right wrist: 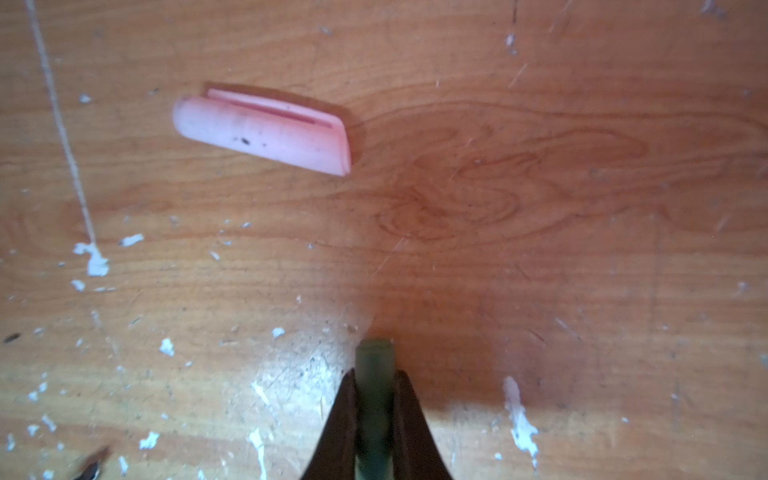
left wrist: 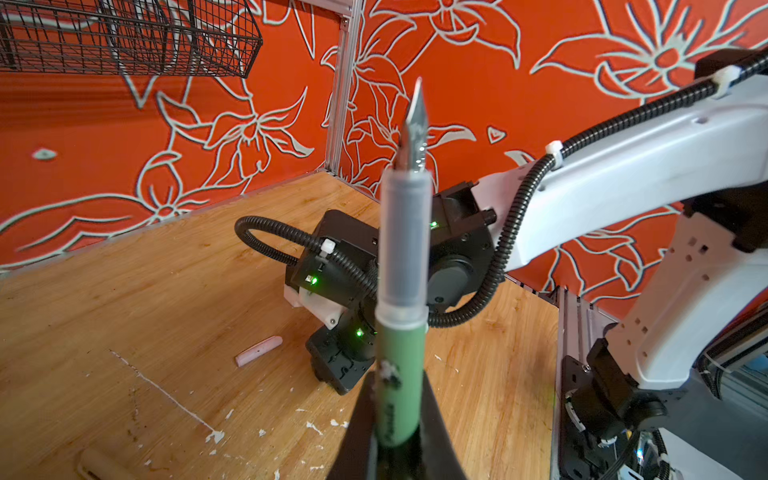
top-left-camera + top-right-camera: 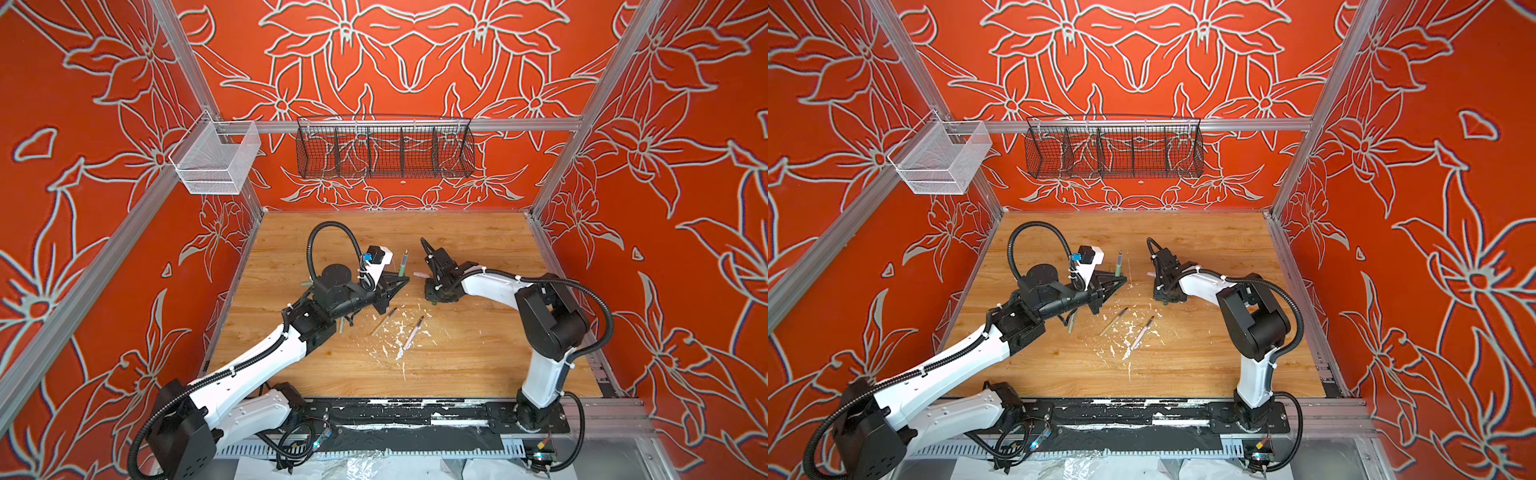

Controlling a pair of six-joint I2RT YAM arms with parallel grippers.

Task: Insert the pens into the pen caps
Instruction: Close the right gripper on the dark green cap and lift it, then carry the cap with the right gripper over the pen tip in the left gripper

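**Pen held up, cap grabbed**

The left gripper is pressed tight on the green pen. It holds the pen up over the wooden table, with the sharp tip at the top. The right gripper is down low at the table. Its two fingers are closed on a short dark green cap. That picture is blurry, so I think this is the matching cap, but I am not sure.

So the step in hand is picking up the cap. Next the right arm has to lift the cap and turn its open end to the pen tip. Then it must line the two up straight and push gently.

The pink cap lies near the right gripper. A tan pen and a pink pen lie between the arms, among white paint flecks. Nothing sits between the pen and the cap. But the tip is thin, and a crooked push could miss it.
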